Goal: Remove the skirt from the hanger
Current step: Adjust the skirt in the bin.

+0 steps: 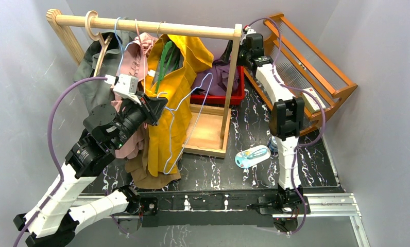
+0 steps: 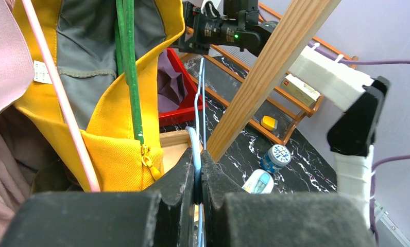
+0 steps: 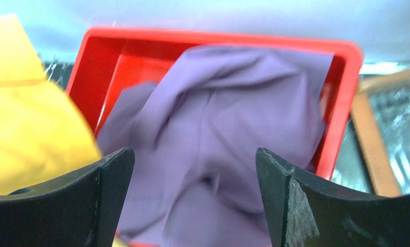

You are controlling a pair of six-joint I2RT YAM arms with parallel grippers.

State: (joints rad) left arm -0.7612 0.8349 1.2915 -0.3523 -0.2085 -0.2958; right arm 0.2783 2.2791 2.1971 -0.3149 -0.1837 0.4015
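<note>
The purple skirt (image 1: 221, 72) lies bunched in the red bin (image 1: 213, 98) behind the rack. In the right wrist view the skirt (image 3: 218, 118) fills the bin (image 3: 125, 46). My right gripper (image 3: 192, 159) hangs just above it, jaws wide apart, nothing between them; from above it (image 1: 235, 53) is by the rack's right post. The bare light-blue wire hanger (image 1: 211, 75) hangs tilted in front of the yellow garment. My left gripper (image 2: 198, 157) is shut on the hanger wire (image 2: 195, 149), up by its hook, and shows from above (image 1: 159, 105).
A wooden clothes rail (image 1: 151, 25) carries grey, pink and yellow garments (image 1: 177, 77) on other hangers. Its wooden base tray (image 1: 208, 131) sits below. A slatted wooden rack (image 1: 316, 67) stands at the right. A white-and-blue item (image 1: 252, 156) and a small can (image 2: 275, 157) lie on the black marbled table.
</note>
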